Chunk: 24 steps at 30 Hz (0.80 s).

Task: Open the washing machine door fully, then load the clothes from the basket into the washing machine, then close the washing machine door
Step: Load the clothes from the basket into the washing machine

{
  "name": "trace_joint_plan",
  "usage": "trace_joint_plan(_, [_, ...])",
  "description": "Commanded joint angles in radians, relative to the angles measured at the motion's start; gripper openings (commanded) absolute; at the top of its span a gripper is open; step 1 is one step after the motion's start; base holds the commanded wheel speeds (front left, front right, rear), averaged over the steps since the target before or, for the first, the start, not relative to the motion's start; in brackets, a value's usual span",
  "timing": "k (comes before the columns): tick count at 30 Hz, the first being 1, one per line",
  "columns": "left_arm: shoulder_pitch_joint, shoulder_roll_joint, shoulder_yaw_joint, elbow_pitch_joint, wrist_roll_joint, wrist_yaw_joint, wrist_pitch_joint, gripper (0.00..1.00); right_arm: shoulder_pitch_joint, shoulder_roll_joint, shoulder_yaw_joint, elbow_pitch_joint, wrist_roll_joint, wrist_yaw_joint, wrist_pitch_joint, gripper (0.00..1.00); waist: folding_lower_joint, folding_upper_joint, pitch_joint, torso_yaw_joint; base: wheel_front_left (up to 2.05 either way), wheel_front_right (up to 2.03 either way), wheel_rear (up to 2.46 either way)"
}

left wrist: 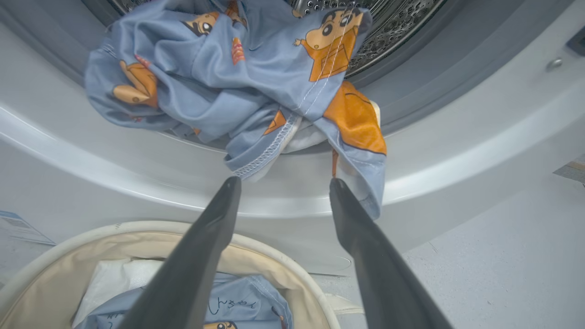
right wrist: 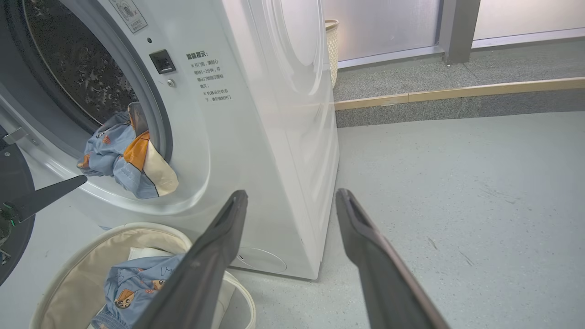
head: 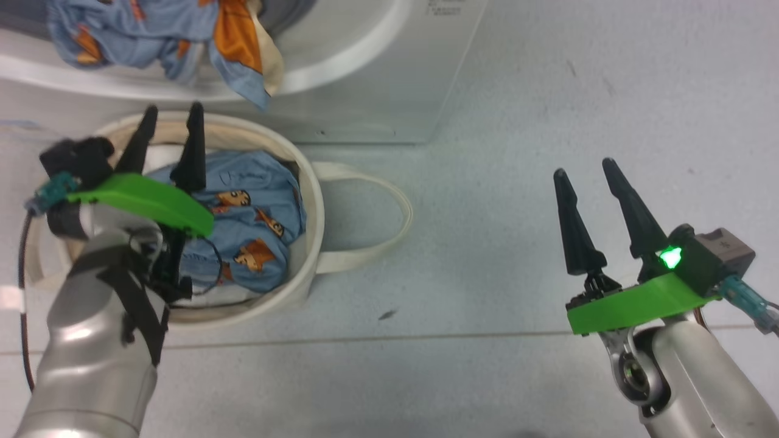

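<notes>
The washing machine (head: 389,73) is seen with its drum mouth uncovered. The dark curved rim at the left edge of the right wrist view is taken to be the washing machine door (right wrist: 17,167), swung aside. The opening step is therefore judged done, though how fully cannot be told. Loading is found midway: one piece of the clothes (head: 152,33), light blue with orange cartoon figures, is draped over the lip of the steel drum (left wrist: 397,23), partly inside, with a corner hanging down over the white front. That piece is judged not yet properly in. A second printed garment (head: 255,213) is seen lying in the basket (head: 311,201), which is set on the floor (head: 517,91) just before the washer, with a plain white cloth (left wrist: 114,278) tucked beside it. The left tool (head: 172,109) is held above the basket's far rim with its fingers spread and nothing between them, the tips pointed toward the hanging corner and near it. The right tool (head: 583,165) is held well off to the side over bare floor, likewise spread wide and empty. What is left is judged to be this: the draped piece tucked in, the basket's garment carried across, and the door shut.
</notes>
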Motion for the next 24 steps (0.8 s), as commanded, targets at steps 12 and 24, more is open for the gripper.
trace_joint_plan(12, [-0.167,0.072,-0.024,-0.003,-0.024,-0.006,-0.006,1.00,-0.036,0.021,-0.019,-0.072,-0.054,0.001,-0.012,1.00,-0.0003,0.0000,0.186,-0.009,0.00,0.00,0.00])
trace_joint_plan(24, [-0.231,0.084,0.006,-0.016,0.014,0.000,-0.006,1.00,-0.054,0.036,-0.031,-0.082,-0.070,0.001,-0.012,1.00,-0.0003,0.0000,0.238,0.004,0.00,0.00,0.00])
